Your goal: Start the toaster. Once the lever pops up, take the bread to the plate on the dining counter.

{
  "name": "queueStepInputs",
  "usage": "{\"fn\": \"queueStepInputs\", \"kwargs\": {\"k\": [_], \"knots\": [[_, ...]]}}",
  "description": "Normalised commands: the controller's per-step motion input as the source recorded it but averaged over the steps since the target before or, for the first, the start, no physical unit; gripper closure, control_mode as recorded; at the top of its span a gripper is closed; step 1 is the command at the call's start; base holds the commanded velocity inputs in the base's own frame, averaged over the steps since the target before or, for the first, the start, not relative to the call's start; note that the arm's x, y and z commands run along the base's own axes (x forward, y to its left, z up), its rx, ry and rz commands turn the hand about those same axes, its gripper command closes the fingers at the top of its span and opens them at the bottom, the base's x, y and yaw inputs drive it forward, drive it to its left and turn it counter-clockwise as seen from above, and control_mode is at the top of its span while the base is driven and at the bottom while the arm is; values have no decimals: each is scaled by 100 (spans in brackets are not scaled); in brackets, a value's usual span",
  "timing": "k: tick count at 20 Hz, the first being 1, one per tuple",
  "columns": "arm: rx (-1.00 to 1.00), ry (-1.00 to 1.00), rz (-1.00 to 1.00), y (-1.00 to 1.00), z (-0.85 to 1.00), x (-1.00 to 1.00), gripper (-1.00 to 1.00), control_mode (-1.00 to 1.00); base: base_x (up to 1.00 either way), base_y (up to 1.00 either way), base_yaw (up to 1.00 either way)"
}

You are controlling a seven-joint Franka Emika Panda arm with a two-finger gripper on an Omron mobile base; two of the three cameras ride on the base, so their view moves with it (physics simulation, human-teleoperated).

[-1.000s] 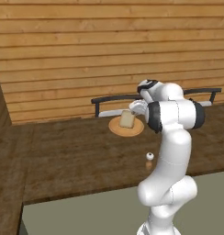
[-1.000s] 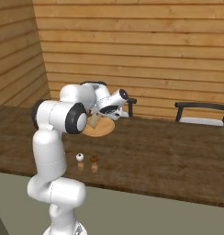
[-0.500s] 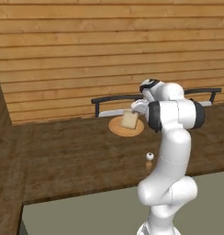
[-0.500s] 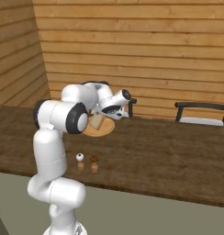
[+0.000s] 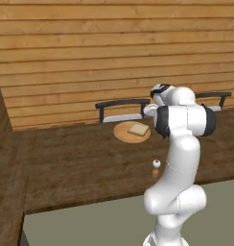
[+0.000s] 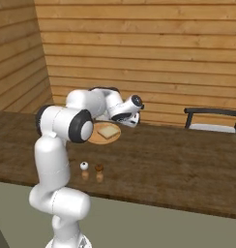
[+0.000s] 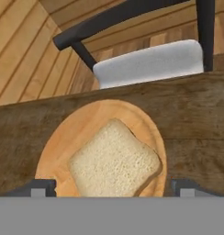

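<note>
Bread: the bread [image 7: 114,159] lies flat on the plate [image 7: 63,137], a little off centre, with bare rim showing on every side; nothing grips it.
Plate: tan and round, it sits on the dark wood table [image 5: 76,163] close to the far edge, just in front of a chair [image 7: 146,59] with a pale seat.
Hand: the hand [image 7: 114,188] hovers just above the plate, its two fingertips [image 7: 38,187] spread wide to either side of the slice and clear of it, so the slice rests on its own.
Why so: wide jaws over a lying slice read as a finished set-down, I judge; delivery looks complete.
Nearby: two small shakers [image 6: 84,166] stand on the table nearer the robot, well apart from the plate.
</note>
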Motion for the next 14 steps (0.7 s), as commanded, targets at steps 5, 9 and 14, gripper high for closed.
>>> {"fn": "queueStepInputs", "kwargs": {"k": [5,9,14], "knots": [[-19,-4,-25,-1,10,-21,-100,-100,0,0,0],[-19,-1,-19,42,29,-44,-100,-100,0,0,0],[-13,0,-11,25,51,-48,-100,-100,0,0,0]]}}
